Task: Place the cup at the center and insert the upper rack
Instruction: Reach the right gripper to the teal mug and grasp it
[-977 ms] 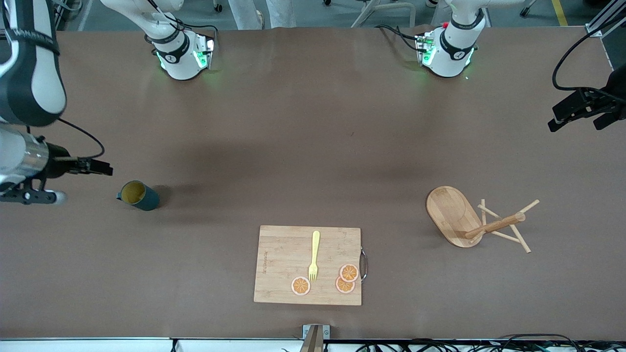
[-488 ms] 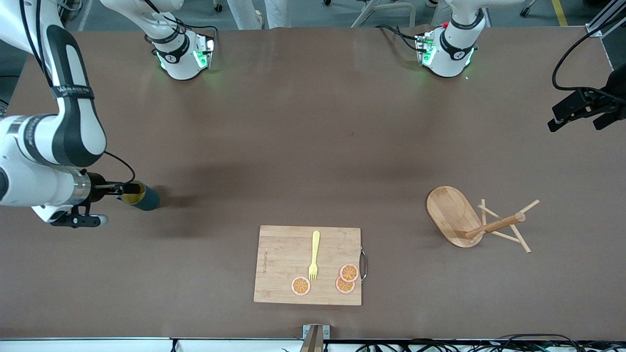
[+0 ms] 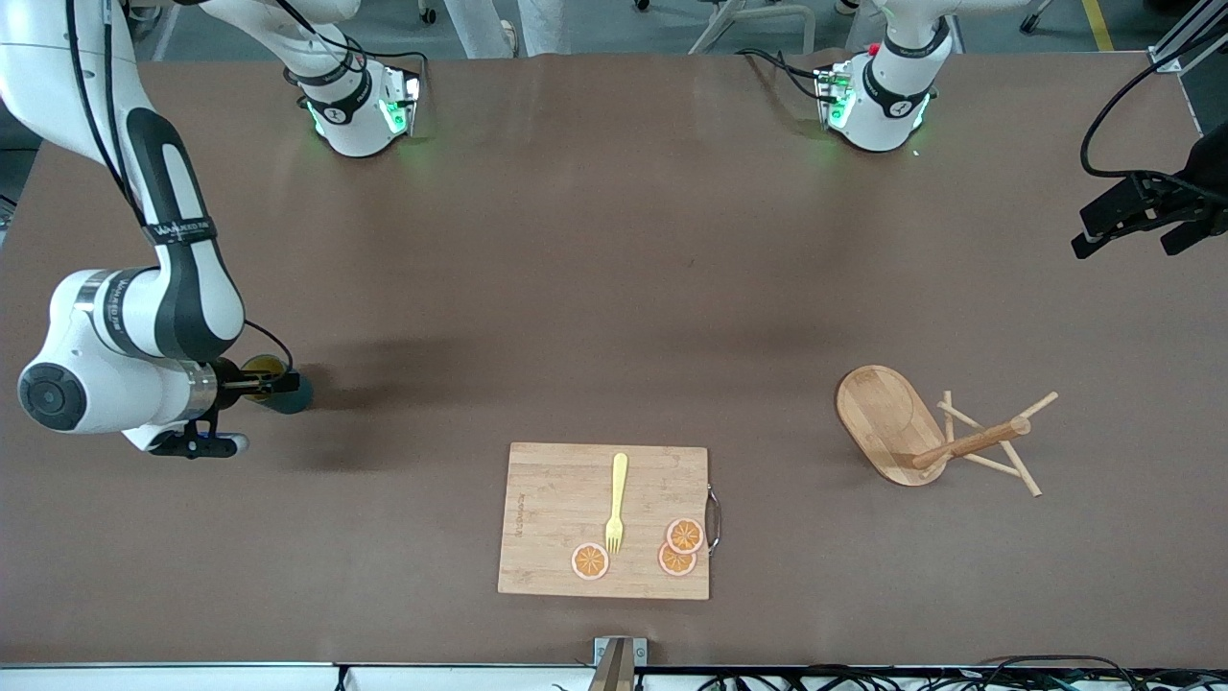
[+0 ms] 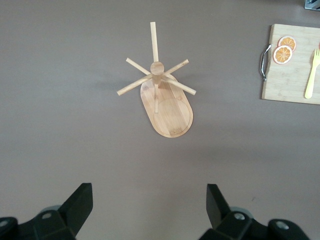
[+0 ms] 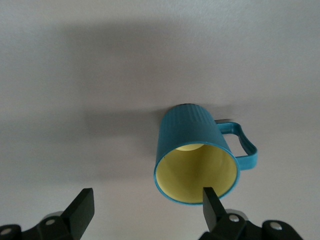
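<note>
Brown and matte, the counter (image 3: 614,288) stretches from the two arm bases at one long edge to the camera's edge, where we see a cutting board (image 3: 556,499) lying near the middle of that edge. On the board rest a yellow fork (image 3: 616,501) and three orange slices (image 3: 677,547).

We find the cup (image 5: 192,155) close to the counter's short edge at the right arm's end. It stands upright, yellow mouth turned toward the right wrist camera and handle out to one side. A second ago the right pincer (image 3: 264,383) hung clear of the cup, nearer that short edge; since then the right arm has swung in and lowered. Now the pincer is at the cup's mouth, covering much of it in the front view. In the right wrist view we see its fingers (image 5: 212,205) spread apart, one just at the rim, and nothing is gripped.

Toward the left arm's end we see the upper rack (image 3: 902,427) standing upright, oval base flat on the counter, post pointing up with pegs spread around it. It has not moved. The left pincer (image 3: 1137,219) waits above the counter's short edge at that end, fingers (image 4: 80,205) wide apart and empty, almost where it was before.
</note>
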You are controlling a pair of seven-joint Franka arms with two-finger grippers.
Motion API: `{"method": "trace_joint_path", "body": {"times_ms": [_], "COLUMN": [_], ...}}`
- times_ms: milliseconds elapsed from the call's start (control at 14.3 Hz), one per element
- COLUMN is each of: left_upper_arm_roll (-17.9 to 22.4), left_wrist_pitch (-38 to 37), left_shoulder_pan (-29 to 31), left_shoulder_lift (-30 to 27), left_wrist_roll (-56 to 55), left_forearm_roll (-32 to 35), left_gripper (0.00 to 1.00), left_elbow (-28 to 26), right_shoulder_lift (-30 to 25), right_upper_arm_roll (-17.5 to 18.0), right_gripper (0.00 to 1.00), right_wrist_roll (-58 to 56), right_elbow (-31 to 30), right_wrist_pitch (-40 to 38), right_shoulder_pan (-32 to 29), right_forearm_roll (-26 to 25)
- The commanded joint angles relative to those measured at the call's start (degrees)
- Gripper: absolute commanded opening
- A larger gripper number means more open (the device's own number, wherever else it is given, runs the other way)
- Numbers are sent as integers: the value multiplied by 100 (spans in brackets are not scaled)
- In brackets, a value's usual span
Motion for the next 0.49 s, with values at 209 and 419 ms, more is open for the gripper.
{"method": "trace_joint_path", "body": {"times_ms": [209, 419], "left_upper_arm_roll": [-12, -12], "left_wrist_pitch": [-61, -61], "left_shoulder_pan": [-12, -12], "left_shoulder_lift": [-49, -49], "left_wrist_roll": [12, 12], "left_forearm_roll": [42, 33], "left_gripper": [100, 100], "left_elbow": [33, 33], "right_shoulder_lift": [216, 233], "right_upper_arm_roll": [2, 2], "right_gripper": [87, 78], "right_wrist_roll": [-58, -58], "right_elbow": [-79, -281], "right_wrist_pitch": [55, 283], "right_shoulder_pan": [-10, 7], "right_forearm_roll": [29, 29]}}
